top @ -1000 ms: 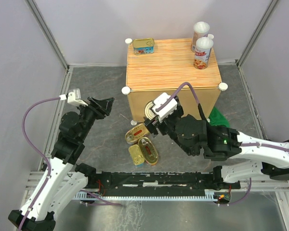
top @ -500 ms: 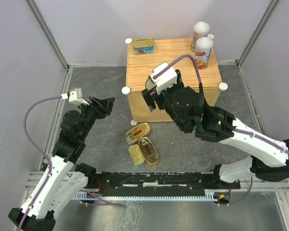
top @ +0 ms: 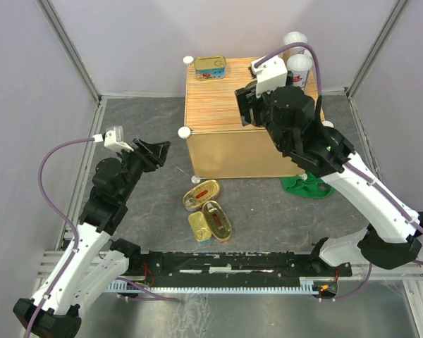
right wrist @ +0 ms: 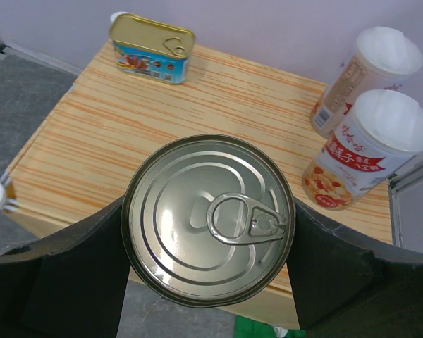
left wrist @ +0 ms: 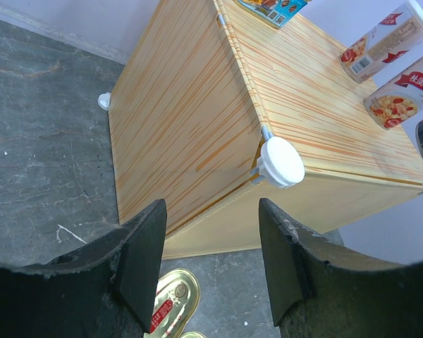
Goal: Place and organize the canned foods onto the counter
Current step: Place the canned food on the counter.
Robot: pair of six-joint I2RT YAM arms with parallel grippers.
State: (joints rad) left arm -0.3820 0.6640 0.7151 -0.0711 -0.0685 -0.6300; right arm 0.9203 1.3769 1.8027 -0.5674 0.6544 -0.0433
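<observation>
My left claw (left wrist: 211,257) hangs off the counter's (top: 218,91) front-left corner, jaws apart with nothing between them. I judge it idle there, kept clear of the work. On the floor just in front of the counter lie three tins not yet lifted: two oval gold tins (top: 201,195) and a small rectangular tin (top: 198,227). At the counter's back-left corner stands a gold-lidded tin (right wrist: 152,48). My right claw (top: 244,107) is clamped on a round silver-lidded tin (right wrist: 208,220), fingers on its sides so the lid stays level, above the counter's top. At the back-right corner two white-lidded cylinders (right wrist: 370,144) stand close together, so like sits with like, and the bare planks near them look the sensible landing. A green cloth (top: 307,186) lies at the counter's front-right foot.
</observation>
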